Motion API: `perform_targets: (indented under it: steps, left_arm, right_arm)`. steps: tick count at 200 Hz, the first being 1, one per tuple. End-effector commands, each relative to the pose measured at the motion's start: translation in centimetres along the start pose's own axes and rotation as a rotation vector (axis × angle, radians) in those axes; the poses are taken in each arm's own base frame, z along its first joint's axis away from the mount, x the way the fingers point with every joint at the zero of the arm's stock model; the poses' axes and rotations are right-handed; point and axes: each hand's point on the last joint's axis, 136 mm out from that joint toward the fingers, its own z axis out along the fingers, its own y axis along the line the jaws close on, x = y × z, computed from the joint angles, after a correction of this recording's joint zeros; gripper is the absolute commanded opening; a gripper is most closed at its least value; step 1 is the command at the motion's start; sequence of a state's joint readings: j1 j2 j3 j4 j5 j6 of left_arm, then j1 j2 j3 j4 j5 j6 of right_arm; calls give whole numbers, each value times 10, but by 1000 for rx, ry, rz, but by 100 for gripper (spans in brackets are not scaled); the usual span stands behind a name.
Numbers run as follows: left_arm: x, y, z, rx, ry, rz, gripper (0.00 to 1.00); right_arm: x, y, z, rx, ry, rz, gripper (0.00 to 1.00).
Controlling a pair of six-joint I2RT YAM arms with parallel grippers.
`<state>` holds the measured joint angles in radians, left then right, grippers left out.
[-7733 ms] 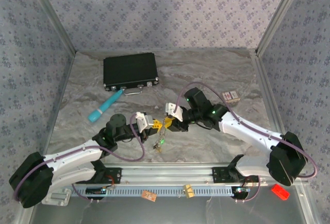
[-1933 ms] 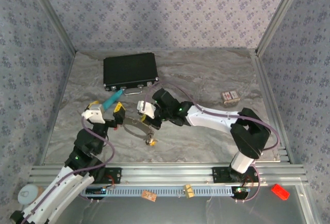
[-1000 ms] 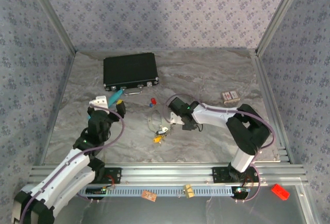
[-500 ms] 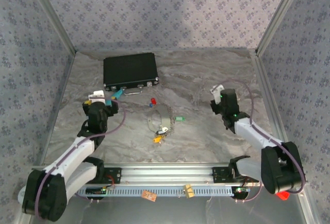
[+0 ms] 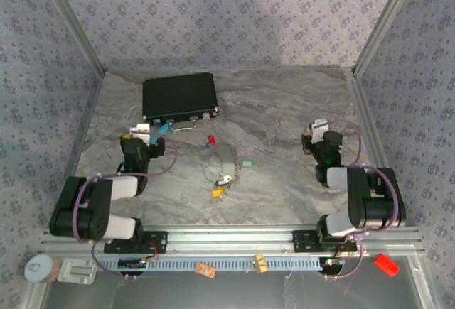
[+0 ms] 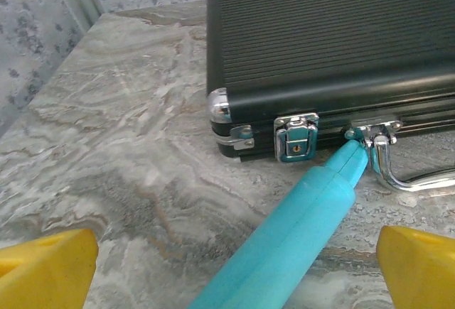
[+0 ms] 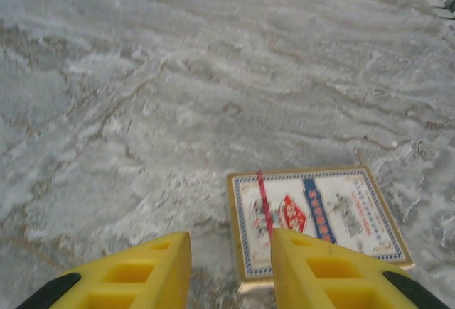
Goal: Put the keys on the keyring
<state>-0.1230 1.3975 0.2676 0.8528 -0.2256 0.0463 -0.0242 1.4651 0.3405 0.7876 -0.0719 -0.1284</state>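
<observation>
**Left arm.** The left fingers [image 6: 44, 263], yellow, stand wide apart and hold nothing. Between them a teal tube [image 6: 298, 231] lies on the worktop [image 6: 106, 110] and runs away from the wrist camera. Its far tip reaches the front of a black case [image 6: 334, 46], at the mount of the case's metal handle [image 6: 409, 177] and just beside a silver latch [image 6: 296, 137]. In the overhead view this arm is folded near the left edge of the worktop. The case sits towards the far left corner.

**Right arm.** The right fingers [image 7: 327, 266], also yellow, are parted by a narrower gap with bare worktop showing in it, and they grip nothing. A flat printed card box [image 7: 313, 213] lies just ahead, its near edge hidden behind one finger. In the overhead view this arm is folded near the right edge.

**Task objects.** The keyring [image 5: 206, 168], a thin wire loop, lies flat about mid-worktop, well apart from both sets of fingers.
- A green key [image 5: 247, 163] lies just beside the loop, on the side towards the right edge.
- A red key [image 5: 208, 140] and a blue key [image 5: 213, 143] lie close together, apart from the loop on its far side.
- A white key [image 5: 223, 180] and a yellow key [image 5: 216, 191] are bunched at the loop's near end. Whether they are threaded on it cannot be told.
</observation>
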Motion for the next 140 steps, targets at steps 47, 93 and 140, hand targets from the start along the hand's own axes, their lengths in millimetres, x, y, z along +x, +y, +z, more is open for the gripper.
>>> perform_targets:
  steps: [47,93,140]
  left_arm:
    - [-5,41,33,-128,23,-150,100]
    - [-8,38,33,-128,14,-137,100]
    - [-7,38,34,-117,21,-140,100]
  right_arm:
    - [-7,-10,11,-10,-9,98,44]
    - [-6,-10,11,-9,-7,97,49]
    - [-6,-9,11,-10,-6,98,50]
